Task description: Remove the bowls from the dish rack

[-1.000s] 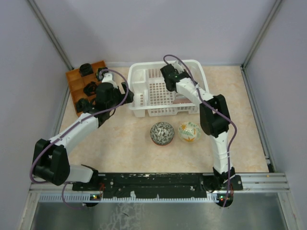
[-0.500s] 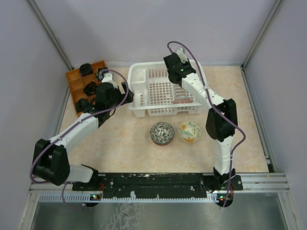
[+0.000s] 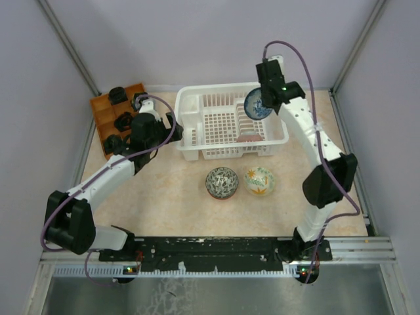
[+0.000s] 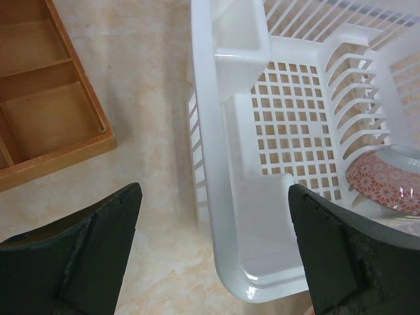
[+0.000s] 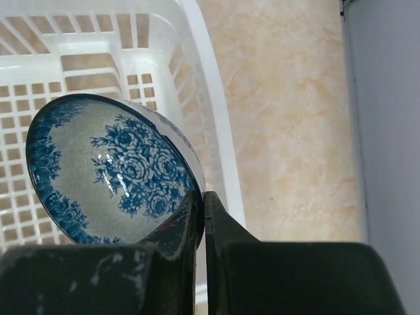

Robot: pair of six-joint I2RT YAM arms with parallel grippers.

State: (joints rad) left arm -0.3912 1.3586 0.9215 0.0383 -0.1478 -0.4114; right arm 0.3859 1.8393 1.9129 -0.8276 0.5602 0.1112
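Observation:
A blue floral bowl (image 3: 254,105) (image 5: 111,167) hangs tilted above the right end of the white dish rack (image 3: 223,87) (image 5: 209,85). My right gripper (image 3: 266,100) (image 5: 203,197) is shut on its rim. An orange-red patterned bowl (image 3: 251,138) (image 4: 387,184) leans inside the rack near its front right. Two more bowls sit on the table before the rack: a dark patterned one (image 3: 222,182) and a pale green one (image 3: 258,180). My left gripper (image 3: 172,125) (image 4: 214,193) is open, straddling the rack's left front corner (image 4: 210,131) and holding nothing.
An orange-brown compartment tray (image 3: 102,115) (image 4: 52,111) with small dark items (image 3: 125,121) lies left of the rack. Grey walls close in on the back and both sides. Bare table shows right of the rack.
My right arm has lifted the blue floral bowl out of the rack. The left arm has not moved.

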